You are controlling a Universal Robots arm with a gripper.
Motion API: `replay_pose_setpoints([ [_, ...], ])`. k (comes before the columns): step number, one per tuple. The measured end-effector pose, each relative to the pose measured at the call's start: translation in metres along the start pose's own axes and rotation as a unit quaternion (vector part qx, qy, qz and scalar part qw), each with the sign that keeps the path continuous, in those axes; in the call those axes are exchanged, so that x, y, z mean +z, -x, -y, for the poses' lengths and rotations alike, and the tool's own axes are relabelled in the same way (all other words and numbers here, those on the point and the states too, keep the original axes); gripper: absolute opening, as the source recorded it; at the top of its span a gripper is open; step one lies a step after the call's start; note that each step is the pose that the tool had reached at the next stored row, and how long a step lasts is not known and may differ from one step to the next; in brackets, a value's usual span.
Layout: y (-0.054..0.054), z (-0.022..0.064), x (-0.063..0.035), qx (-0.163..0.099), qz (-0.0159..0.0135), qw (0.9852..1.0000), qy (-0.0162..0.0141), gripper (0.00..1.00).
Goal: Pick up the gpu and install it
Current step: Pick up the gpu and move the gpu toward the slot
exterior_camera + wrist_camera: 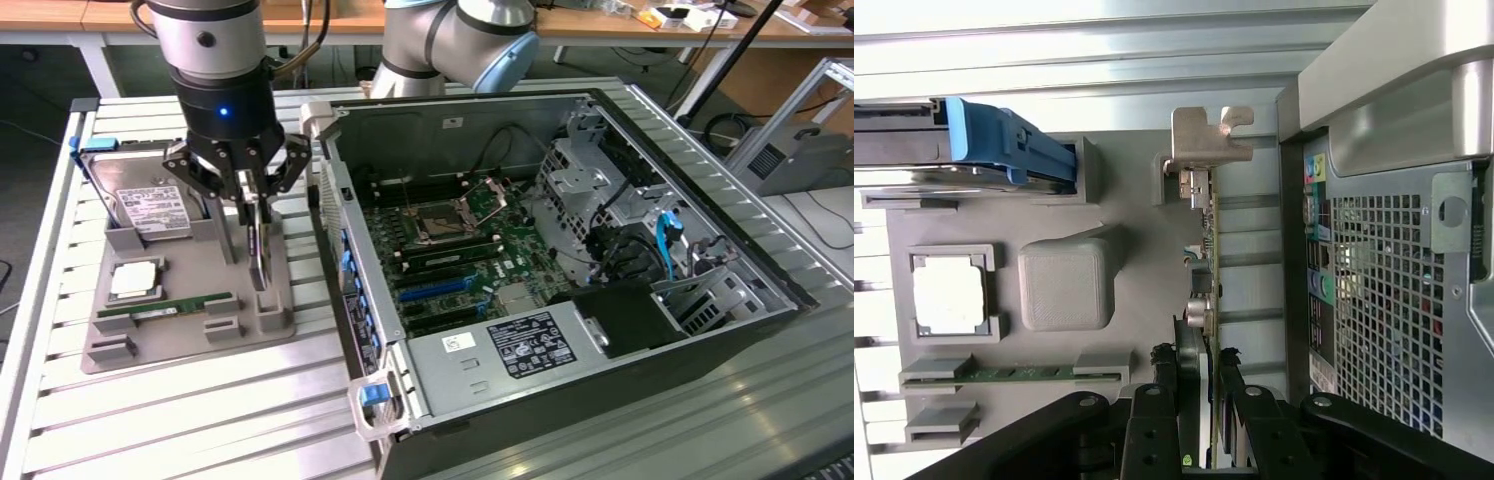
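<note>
Apparently the fingers pinch the upright gpu; a slipping grip could swing it into the case at its three o'clock.

Slatted table with grey tray and computer case

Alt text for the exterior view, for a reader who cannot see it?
A robot arm's black gripper is shut on a thin dark graphics card held on edge just above a grey plastic tray, which holds a silver hard drive and a narrow green memory stick. On the exterior view's right lies an open black computer case, motherboard exposed.
</note>
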State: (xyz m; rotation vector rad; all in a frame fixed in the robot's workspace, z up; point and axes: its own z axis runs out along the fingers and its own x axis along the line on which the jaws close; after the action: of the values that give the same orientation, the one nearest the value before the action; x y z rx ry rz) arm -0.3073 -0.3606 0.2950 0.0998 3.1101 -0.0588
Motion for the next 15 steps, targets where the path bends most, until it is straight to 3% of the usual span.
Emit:
replay_pose_setpoints([
  [15,0.0002,0.0002,-0.0055,0.0,0.0001,1.0,-0.0003,0.27],
])
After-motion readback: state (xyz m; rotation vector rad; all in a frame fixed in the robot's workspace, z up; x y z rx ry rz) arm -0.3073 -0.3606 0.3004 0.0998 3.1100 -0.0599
